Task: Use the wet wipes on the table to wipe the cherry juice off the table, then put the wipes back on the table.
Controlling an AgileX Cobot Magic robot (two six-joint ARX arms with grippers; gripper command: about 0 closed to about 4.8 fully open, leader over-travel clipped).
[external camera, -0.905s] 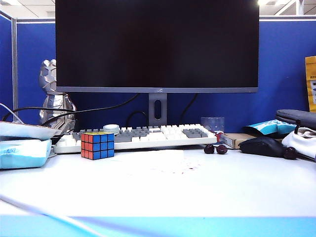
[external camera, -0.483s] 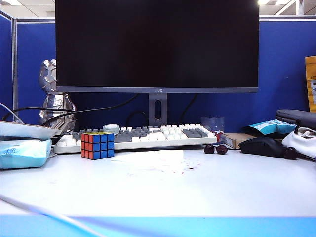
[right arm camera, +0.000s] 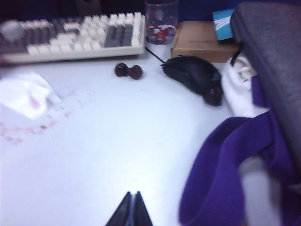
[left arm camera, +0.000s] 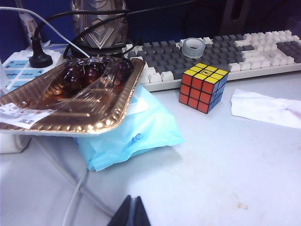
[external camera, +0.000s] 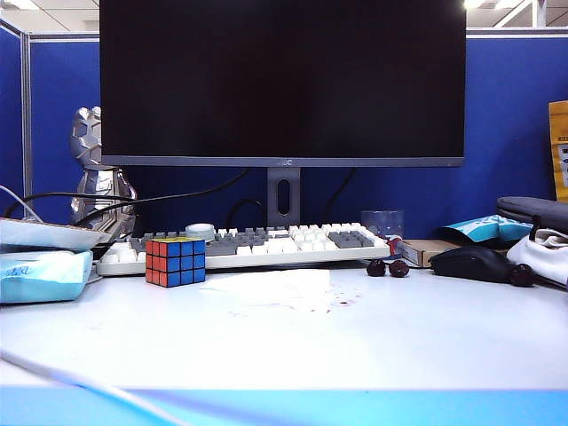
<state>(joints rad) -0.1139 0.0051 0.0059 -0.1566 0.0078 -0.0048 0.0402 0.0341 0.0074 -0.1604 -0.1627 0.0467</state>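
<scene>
wet wipes point(external camera: 271, 286) flat between puzzle cube point(external camera: 175, 261) and cherries point(external camera: 387, 267), left gripper point(left arm camera: 130, 213) and right gripper point(right arm camera: 130, 210) closed, empty

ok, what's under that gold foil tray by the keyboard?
The gold foil tray sits on a light-blue tissue pack, which sticks out below its edge on the table. Whatever the tray covers cannot be seen. Left gripper and right gripper are both shut, low over the table.

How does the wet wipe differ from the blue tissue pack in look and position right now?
The wet wipes is a thin white sheet lying flat, faintly pink-stained; the tissue pack is bulky and light blue. The sheet lies uncovered beside the puzzle cube; the pack sits under a gold tray of cherries. Both rest on the table, untouched by either gripper.
</scene>
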